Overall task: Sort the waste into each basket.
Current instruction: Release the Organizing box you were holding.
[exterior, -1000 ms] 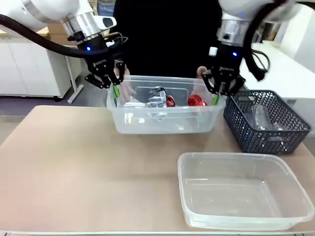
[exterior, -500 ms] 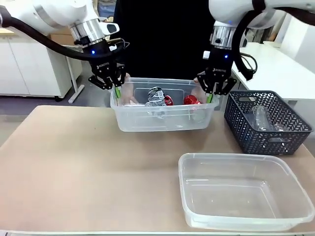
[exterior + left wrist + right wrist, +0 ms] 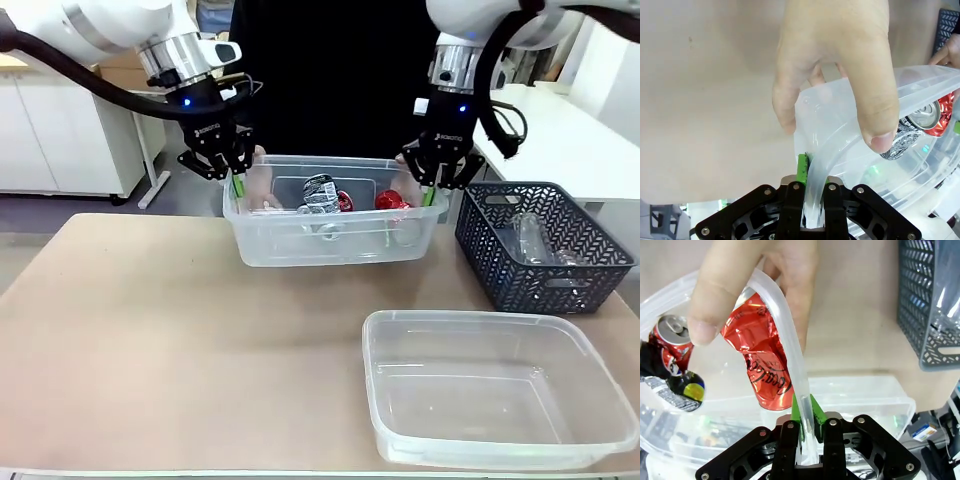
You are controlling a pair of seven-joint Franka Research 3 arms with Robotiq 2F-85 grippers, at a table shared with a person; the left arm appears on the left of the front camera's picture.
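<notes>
A clear tub (image 3: 330, 240) stands at the table's far side with waste in it: a black and silver crushed can (image 3: 320, 193) and red crushed cans (image 3: 398, 202). My left gripper (image 3: 238, 185) is shut on the tub's left rim, which is pinched between the green pads at the left gripper (image 3: 812, 175). My right gripper (image 3: 428, 195) is shut on the right rim, seen close up at the right gripper (image 3: 805, 412) beside a red can (image 3: 762, 360). The person's hands (image 3: 840, 65) (image 3: 740, 270) hold the same rims. Whether the tub rests on the table, I cannot tell.
A dark slate-blue lattice basket (image 3: 540, 250) at the right holds a clear bottle (image 3: 528, 238). An empty clear tub (image 3: 490, 390) sits at the front right. The left and middle of the table top (image 3: 150, 330) are bare.
Both grippers have moved the tub slightly away from me, toward the person, mostly in the first half second. Both grips stay shut.
</notes>
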